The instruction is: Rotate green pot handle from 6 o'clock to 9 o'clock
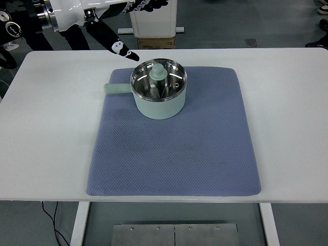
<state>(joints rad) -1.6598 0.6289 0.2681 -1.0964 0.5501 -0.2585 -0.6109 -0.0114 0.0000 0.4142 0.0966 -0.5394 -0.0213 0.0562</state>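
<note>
The light green pot (159, 102) stands on the blue-grey mat (174, 154), toward its far edge. Its inside is shiny steel, and a green knob (159, 72) rises at the middle. The pot's green handle (117, 88) points left, at about 9 o'clock. My left hand (110, 41) comes in from the top left and hovers above the table's far edge, just beyond the pot's rim. Its black fingers (124, 50) are stretched out and hold nothing. It does not touch the pot.
The mat lies on a white table (46, 128). A white stand with a cardboard box (156, 42) is behind the table. A person's shoes (319, 45) show at the top right. A cable (51, 223) hangs below the front edge.
</note>
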